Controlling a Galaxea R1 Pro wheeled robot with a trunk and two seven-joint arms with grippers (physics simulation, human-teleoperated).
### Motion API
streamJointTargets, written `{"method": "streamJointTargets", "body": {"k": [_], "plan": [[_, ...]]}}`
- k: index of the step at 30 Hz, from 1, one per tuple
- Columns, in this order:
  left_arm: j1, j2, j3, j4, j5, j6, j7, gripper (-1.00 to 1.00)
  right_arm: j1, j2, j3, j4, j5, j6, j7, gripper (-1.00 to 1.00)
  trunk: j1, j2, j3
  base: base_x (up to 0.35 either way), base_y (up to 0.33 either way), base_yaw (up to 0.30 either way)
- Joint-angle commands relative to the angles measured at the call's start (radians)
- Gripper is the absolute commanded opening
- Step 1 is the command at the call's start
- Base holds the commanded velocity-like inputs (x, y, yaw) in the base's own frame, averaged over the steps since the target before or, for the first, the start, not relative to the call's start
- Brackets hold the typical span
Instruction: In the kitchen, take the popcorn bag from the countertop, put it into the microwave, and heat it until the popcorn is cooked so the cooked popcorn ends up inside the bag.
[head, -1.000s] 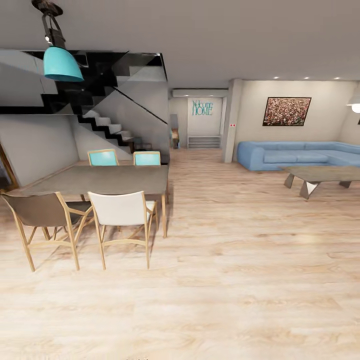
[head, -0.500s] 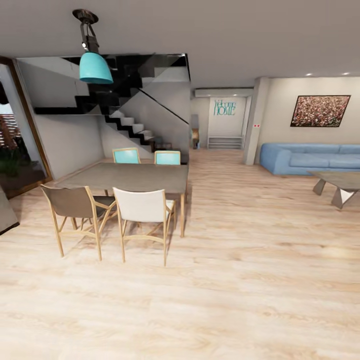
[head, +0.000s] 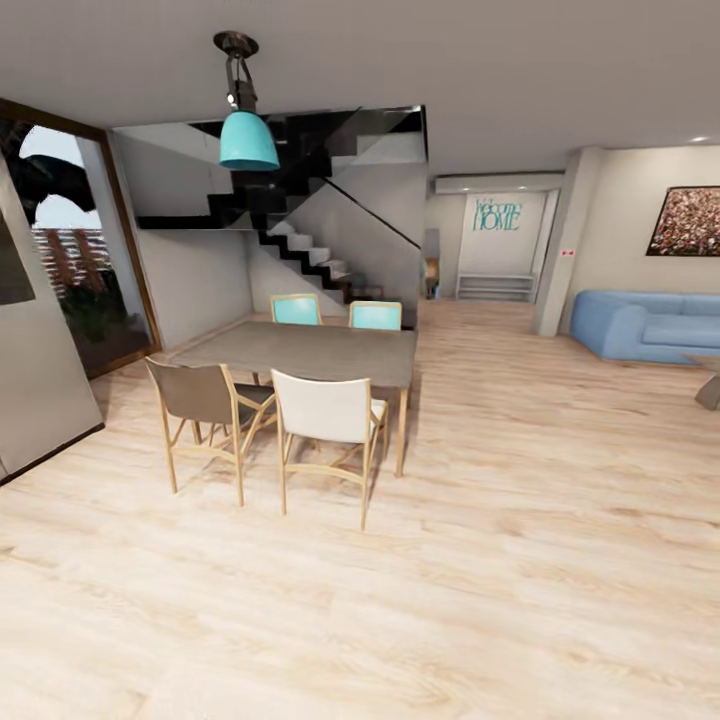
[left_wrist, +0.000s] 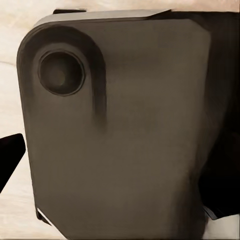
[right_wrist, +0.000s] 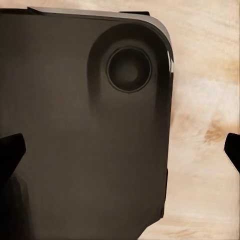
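Note:
I am in the wood-floored lounge and dining area; the kitchen, the countertop, the popcorn bag and the microwave are out of view. In the left wrist view my left gripper (left_wrist: 120, 160) faces a dark rounded part of my own body (left_wrist: 125, 130), with one black fingertip (left_wrist: 10, 160) at the picture's edge. In the right wrist view my right gripper (right_wrist: 120, 150) is open, its fingertips (right_wrist: 10, 152) far apart at both edges, with nothing between them but the same kind of dark housing (right_wrist: 80, 125) and pale floor.
A dark dining table (head: 300, 350) with several chairs (head: 325, 415) stands ahead on the left under a teal pendant lamp (head: 247, 140). Behind it rises a staircase (head: 300, 250). A blue sofa (head: 645, 325) sits at the right. A glass door (head: 85, 270) and grey refrigerator (head: 35, 370) are at the left.
The whole head view has slid to the right, so the camera has turned left. The glass door and grey refrigerator have come in at the left; the coffee table has almost gone at the right.

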Motion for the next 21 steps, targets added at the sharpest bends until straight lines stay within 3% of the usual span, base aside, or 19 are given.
{"method": "streamJointTargets", "body": {"k": [1,8,14,17,21], "plan": [[0.000,-0.001,0.001,-0.001,0.001,-0.001,0.000,1.00,0.000,0.000,0.000,0.000,0.000,-0.003,0.000,1.00,0.000,0.000,-0.001,0.000,0.000,0.274],[0.000,-0.002,0.003,-0.001,0.005,-0.001,0.002,1.00,0.000,0.001,0.002,0.000,0.002,-0.003,0.000,1.00,0.000,0.000,-0.001,0.000,0.000,0.274],[0.000,0.001,0.000,-0.001,0.149,-0.001,0.005,1.00,0.000,0.003,0.002,0.000,0.003,-0.003,0.000,1.00,0.000,0.000,-0.001,0.000,0.000,0.274],[0.000,0.001,0.000,-0.001,0.175,-0.001,0.006,1.00,0.000,0.001,0.002,0.000,0.004,-0.002,0.000,1.00,0.000,0.000,-0.001,0.000,0.000,0.274],[0.000,0.001,-0.001,-0.001,0.180,-0.001,0.006,1.00,0.000,0.000,0.002,0.000,0.004,-0.002,0.000,1.00,0.000,0.000,-0.001,0.000,0.000,0.274]]}}
